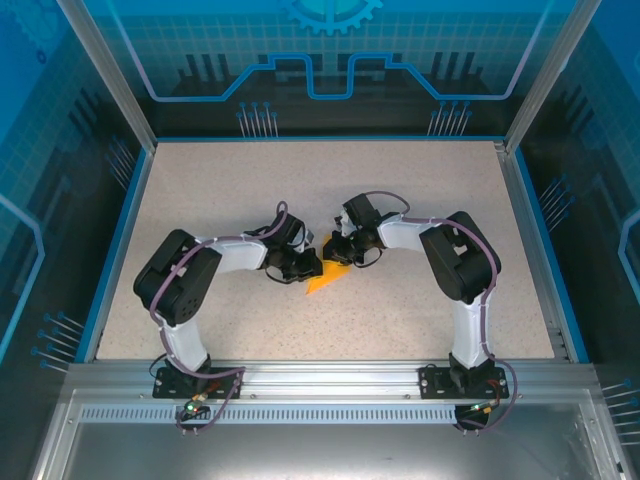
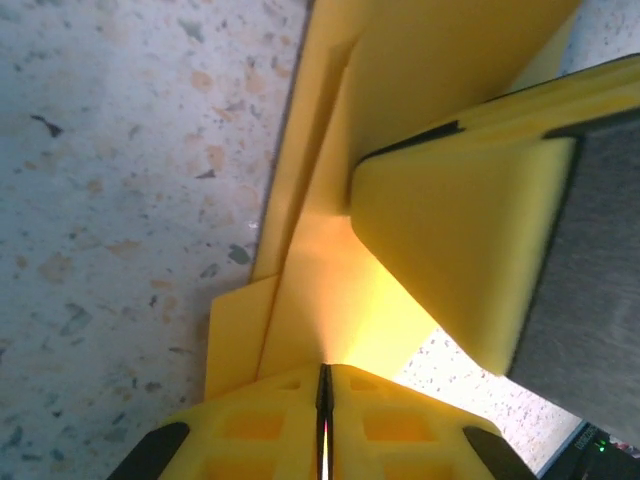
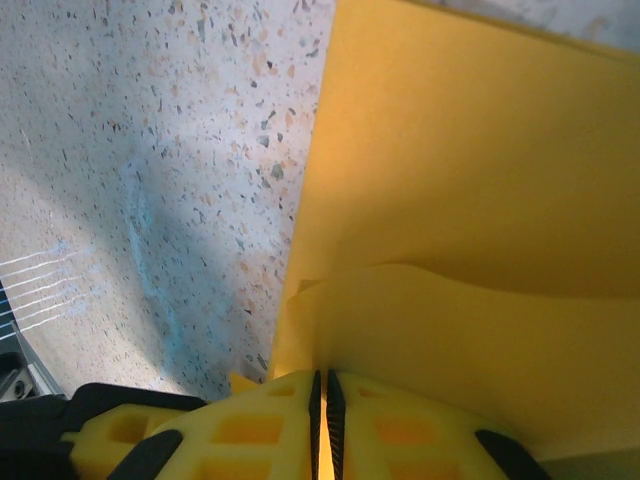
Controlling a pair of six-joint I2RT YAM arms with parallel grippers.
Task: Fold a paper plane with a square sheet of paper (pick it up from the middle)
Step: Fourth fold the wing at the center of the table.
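My left pincer is closed: its two yellow fingertips meet on a thin seam with the folded paper clamped between them. My right pincer is slightly open over the same paper, not yet gripping it. In the left wrist view a pad of the right pincer stands just beside my left fingertips.

Hidden or unclear:
- From above, both pincers cover most of the paper. Only an orange pointed part shows below and between them.
- Both wrist views cut the paper off at the frame edge, so its full outline cannot be made out.
- Layered flaps and at least one crease are visible. Their number cannot be told.
- Whether the paper's lower edge touches the bench cannot be told.

Surface and room: the bench is pale, speckled and flat, bounded by a blue rim. Blue printed walls on metal posts enclose it.

Clearance: both pincers meet near the bench centre, well apart from the rim on every side. Bare bench lies all around them.
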